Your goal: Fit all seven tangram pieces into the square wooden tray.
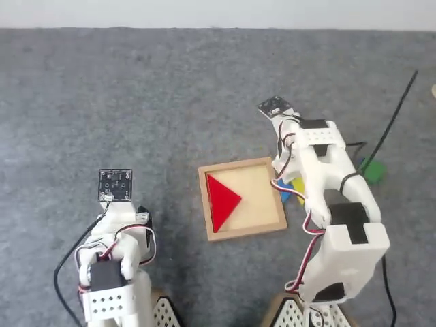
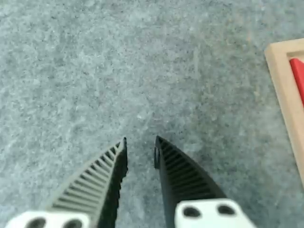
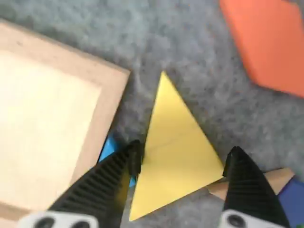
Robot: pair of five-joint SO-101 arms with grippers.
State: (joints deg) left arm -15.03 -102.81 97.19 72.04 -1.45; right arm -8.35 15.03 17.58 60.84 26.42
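The square wooden tray [image 1: 272, 225] lies mid-table with a red triangle [image 1: 221, 199] in its left half. My right gripper [image 3: 184, 156] is open, its fingers on either side of a yellow triangle [image 3: 173, 152] lying on the carpet just right of the tray rim [image 3: 107, 109]. A blue piece [image 3: 111, 149] peeks out between that rim and the yellow triangle. An orange piece [image 3: 266, 42] lies farther off. My left gripper [image 2: 140, 142] hovers over bare carpet left of the tray [image 2: 280, 71], slightly open with nothing in it.
A green piece [image 1: 373, 170] lies right of the right arm, near a black cable [image 1: 395, 116]. A wood-coloured strip [image 3: 251, 183] and a dark blue bit [image 3: 292, 199] sit by the right finger. Grey carpet stretches behind and left of the tray.
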